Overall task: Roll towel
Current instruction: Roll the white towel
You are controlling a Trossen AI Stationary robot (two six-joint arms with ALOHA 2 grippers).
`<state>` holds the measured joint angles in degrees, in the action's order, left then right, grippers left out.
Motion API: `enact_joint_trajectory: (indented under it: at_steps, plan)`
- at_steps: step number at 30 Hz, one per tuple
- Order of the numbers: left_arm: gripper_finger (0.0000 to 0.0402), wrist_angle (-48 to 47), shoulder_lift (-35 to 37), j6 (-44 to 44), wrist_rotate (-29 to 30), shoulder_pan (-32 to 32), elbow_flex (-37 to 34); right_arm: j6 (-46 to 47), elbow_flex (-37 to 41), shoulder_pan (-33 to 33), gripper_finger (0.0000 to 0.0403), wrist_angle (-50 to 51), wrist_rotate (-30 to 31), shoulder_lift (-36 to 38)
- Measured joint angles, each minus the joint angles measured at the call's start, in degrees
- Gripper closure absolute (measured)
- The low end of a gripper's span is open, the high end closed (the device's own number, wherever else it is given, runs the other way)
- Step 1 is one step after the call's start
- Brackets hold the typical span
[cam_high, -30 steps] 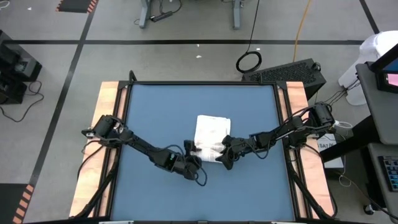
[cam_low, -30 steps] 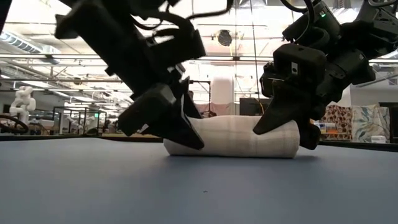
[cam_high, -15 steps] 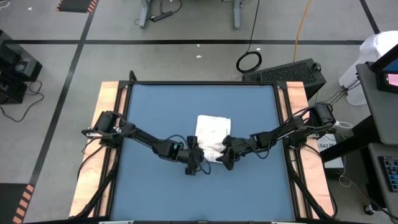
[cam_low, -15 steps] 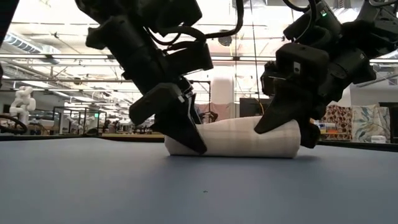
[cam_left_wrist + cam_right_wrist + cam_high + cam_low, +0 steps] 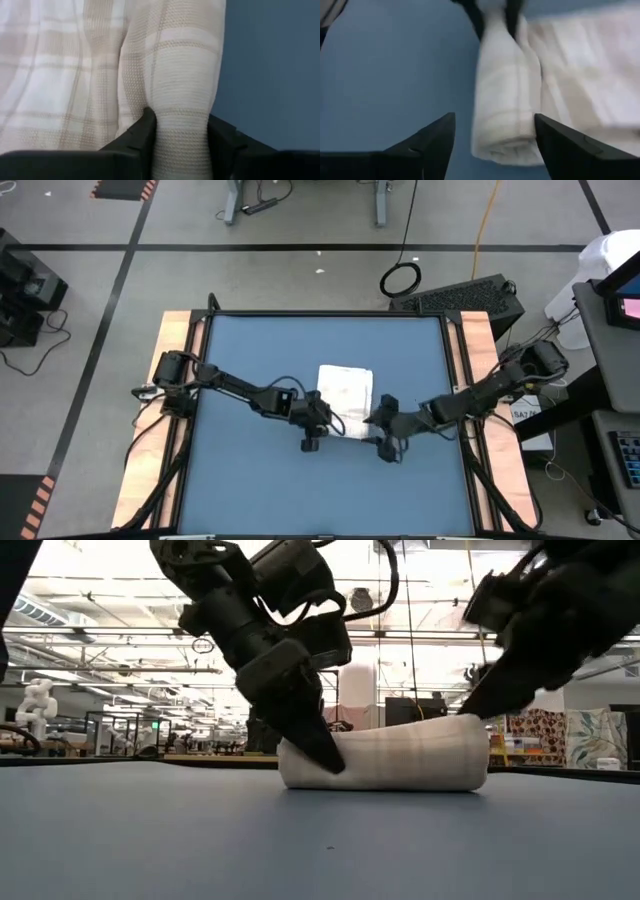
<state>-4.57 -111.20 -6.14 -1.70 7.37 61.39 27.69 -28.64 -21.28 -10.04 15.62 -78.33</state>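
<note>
The white plaid towel (image 5: 345, 392) lies mid-table. Its near part is rolled into a roll (image 5: 385, 755) that rests on the blue table; the flat rest (image 5: 55, 70) spreads toward the far edge. My left gripper (image 5: 314, 423) is shut on the roll's left end. My right gripper (image 5: 385, 442) is open just off the roll's right end (image 5: 507, 145), a little above the table, and touches nothing that I can see. My left gripper pinches the roll's left end (image 5: 182, 125) between its two fingers (image 5: 147, 131), one on the near side and one on the far side, where the roll meets the flat cloth. The fingers slant down from the table's left, along the roll. The roll lies on the table.
The blue table surface (image 5: 250, 480) has open room to the near, left and right of the towel. Wooden side rails (image 5: 175, 330) run along both table edges. Cables trail from both arms beside the towel.
My left gripper has come down onto the roll's left end and now has it between its fingers. My right gripper has come off the roll's right end, going up and back toward the table's right edge. The roll stays on the table.
</note>
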Motion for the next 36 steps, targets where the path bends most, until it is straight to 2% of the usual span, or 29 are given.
enact_joint_trajectory:
  at_steps: [4, 7, 18, 22, 30, 36]
  plan:
    - [0.0274, -0.69, -0.02, -2.5, -3.05, -1.4, 0.02, -10.29, -0.13, -7.02, 0.0148, -2.3, 11.74, 0.12]
    - [0.0274, -0.53, -0.07, -2.83, -6.13, -2.31, -0.02, -13.55, -0.2, -9.89, 0.0152, -3.12, 17.67, -1.67]
    - [0.0275, -0.36, -0.11, -5.61, -10.76, -4.47, -0.04, -16.8, -0.26, -9.29, 0.0156, -13.45, 25.97, -12.48]
    - [0.0275, -0.34, -0.11, -5.59, -10.67, -4.43, -0.06, -15.65, -0.31, -8.62, 0.0156, -13.49, 26.11, -13.64]
    - [0.0275, -0.17, -0.11, -5.55, -10.38, -4.37, -0.07, -6.47, -0.35, -6.22, 0.0156, -8.19, 22.95, -13.87]
    - [0.0267, 1.2, -0.11, -5.39, -10.2, -4.36, -0.17, -1.55, -0.41, -3.39, 0.0135, -7.79, 16.33, -14.89]
